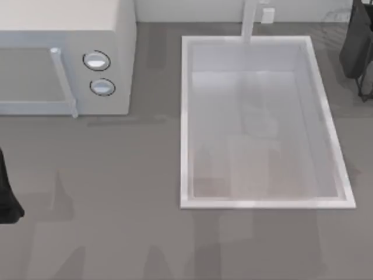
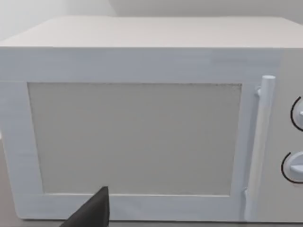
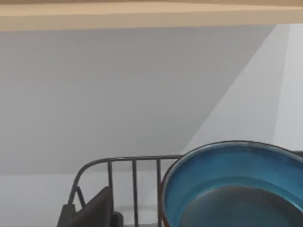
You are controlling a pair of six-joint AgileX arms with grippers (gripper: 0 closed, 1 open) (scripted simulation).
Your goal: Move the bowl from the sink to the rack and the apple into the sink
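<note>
The white sink (image 1: pixel 187 122) lies in the middle of the table with its tap post at the back, and its basin holds nothing. The blue bowl (image 3: pixel 227 175), dark teal inside with a thin reddish rim, sits close in the right wrist view against the dark wire rail of the rack (image 3: pixel 134 175). I cannot tell whether it rests in the rack or is held. My right arm (image 1: pixel 358 46) is at the table's back right corner, and a dark part of its gripper (image 3: pixel 90 210) shows beside the rail. The apple is out of view.
A white microwave (image 1: pixel 64 52) with two round knobs (image 1: pixel 97 60) and a bar handle stands at the back left. My left arm (image 1: pixel 7 201) is parked at the left edge, facing the microwave door (image 2: pixel 135 137). Grey tabletop lies in front of the sink.
</note>
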